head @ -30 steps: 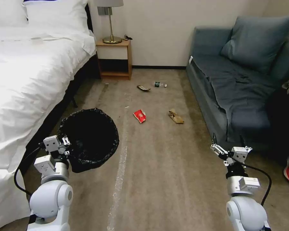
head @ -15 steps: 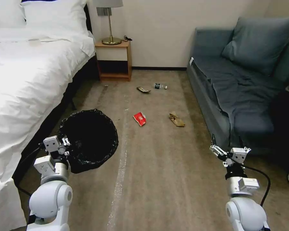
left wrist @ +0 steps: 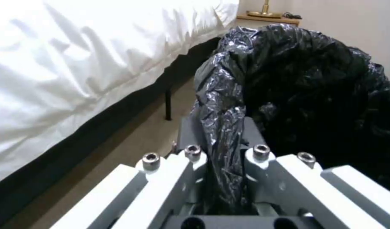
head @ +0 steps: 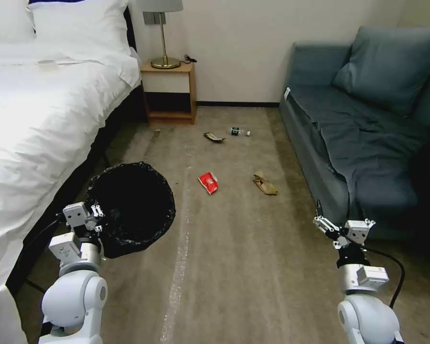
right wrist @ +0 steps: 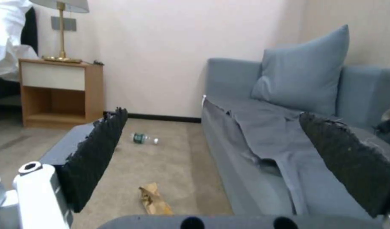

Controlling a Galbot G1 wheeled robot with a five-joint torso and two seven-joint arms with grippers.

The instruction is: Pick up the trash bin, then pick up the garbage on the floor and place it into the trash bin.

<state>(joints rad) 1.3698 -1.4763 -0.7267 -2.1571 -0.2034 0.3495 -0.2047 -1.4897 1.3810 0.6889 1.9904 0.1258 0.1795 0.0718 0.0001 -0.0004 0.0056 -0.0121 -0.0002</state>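
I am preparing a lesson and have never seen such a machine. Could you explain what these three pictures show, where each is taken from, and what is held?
This is a wheeled robot with two arms. The wide picture comes from a camera on its head; the other two come from cameras on its wrists. The left gripper is shut on the rim of the small round trash bin lined with a crinkled black plastic bag, seen close up from the left wrist. The right gripper hangs open and empty beside the blue sofa. On the carpet lie a red snack packet, a crumpled brown paper bag, a small clear bottle and a dark wrapper.
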